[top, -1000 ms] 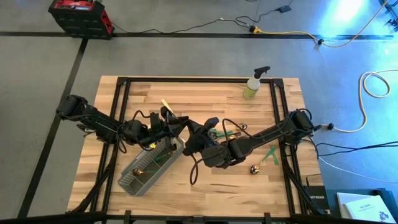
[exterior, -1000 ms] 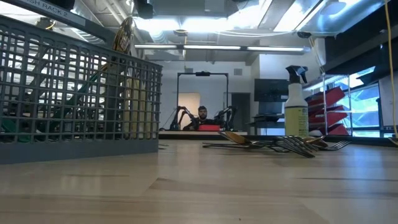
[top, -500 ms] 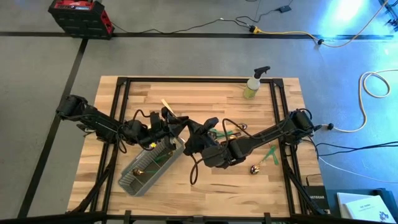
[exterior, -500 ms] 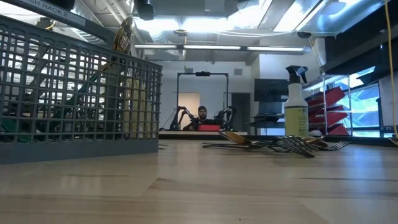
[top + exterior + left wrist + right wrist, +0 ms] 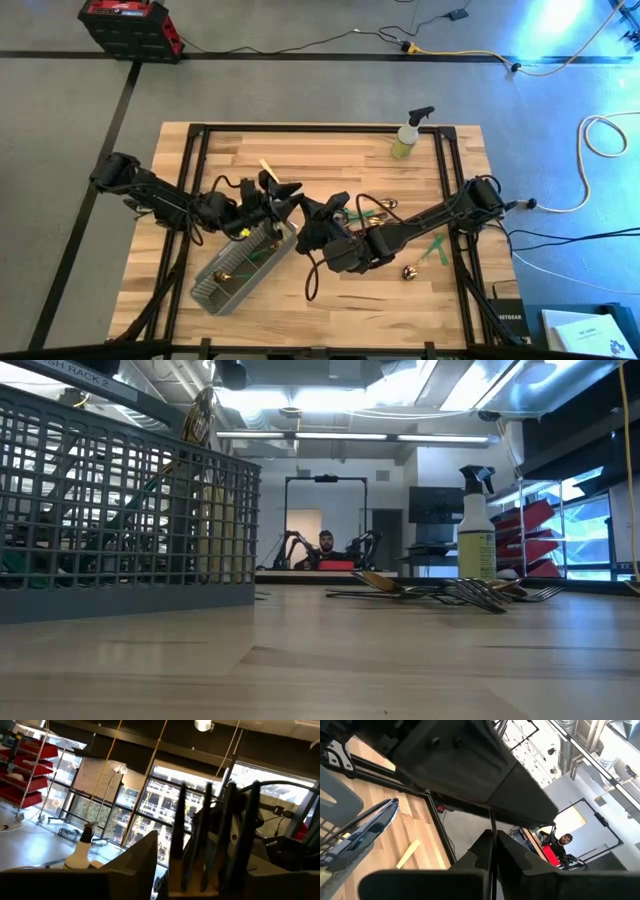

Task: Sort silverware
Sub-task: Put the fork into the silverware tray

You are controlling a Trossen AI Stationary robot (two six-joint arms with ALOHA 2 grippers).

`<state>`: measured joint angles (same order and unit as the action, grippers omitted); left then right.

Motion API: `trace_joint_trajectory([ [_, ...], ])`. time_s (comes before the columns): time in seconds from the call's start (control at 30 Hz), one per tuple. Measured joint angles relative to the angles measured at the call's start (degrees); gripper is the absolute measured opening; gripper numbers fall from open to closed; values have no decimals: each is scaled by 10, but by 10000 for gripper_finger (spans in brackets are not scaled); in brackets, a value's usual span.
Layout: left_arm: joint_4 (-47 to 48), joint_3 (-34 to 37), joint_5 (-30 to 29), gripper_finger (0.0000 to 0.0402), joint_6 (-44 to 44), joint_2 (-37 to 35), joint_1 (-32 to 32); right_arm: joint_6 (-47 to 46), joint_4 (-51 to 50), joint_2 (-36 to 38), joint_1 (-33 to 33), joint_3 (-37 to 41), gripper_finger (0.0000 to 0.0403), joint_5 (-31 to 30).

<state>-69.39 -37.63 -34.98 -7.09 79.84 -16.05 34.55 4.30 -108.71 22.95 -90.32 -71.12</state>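
From above, both arms meet near the middle of the wooden table (image 5: 330, 310), over the upper end of the grey wire-mesh caddy (image 5: 240, 268). The left pincer (image 5: 283, 192) is just above that end of the caddy; it is partly open and still opening. The right pincer (image 5: 318, 212) is just beside it, on the caddy's right, and its fingers (image 5: 485, 851) are clenched on a thin dark strip that I cannot name. Some silverware stands inside the caddy: a gold spoon head (image 5: 225, 274) and a green handle (image 5: 258, 253) show there, and in the low view a gold head (image 5: 203, 415) rises above the mesh wall. A cream-handled piece (image 5: 266, 168) lies on the table just behind the left pincer. More silverware (image 5: 372, 211) lies loose to the right of the pincers, and a green-handled piece (image 5: 432, 250) with a gold spoon (image 5: 410, 271) lies near the right edge. The low view shows these forks and spoons (image 5: 470, 593) flat on the table, near the spray bottle (image 5: 408, 135).
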Motion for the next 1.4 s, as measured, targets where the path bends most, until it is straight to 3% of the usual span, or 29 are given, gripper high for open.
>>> trace_joint_trajectory([
  [0.7,18,0,0,137,17,1,0,-12,3,1,0,-1,0,-4],
  [1.0,13,0,3,71,24,2,-1,-13,4,1,-1,-1,0,-4],
  [1.4,12,0,5,71,26,2,-1,-13,4,1,-1,-1,0,-4],
])
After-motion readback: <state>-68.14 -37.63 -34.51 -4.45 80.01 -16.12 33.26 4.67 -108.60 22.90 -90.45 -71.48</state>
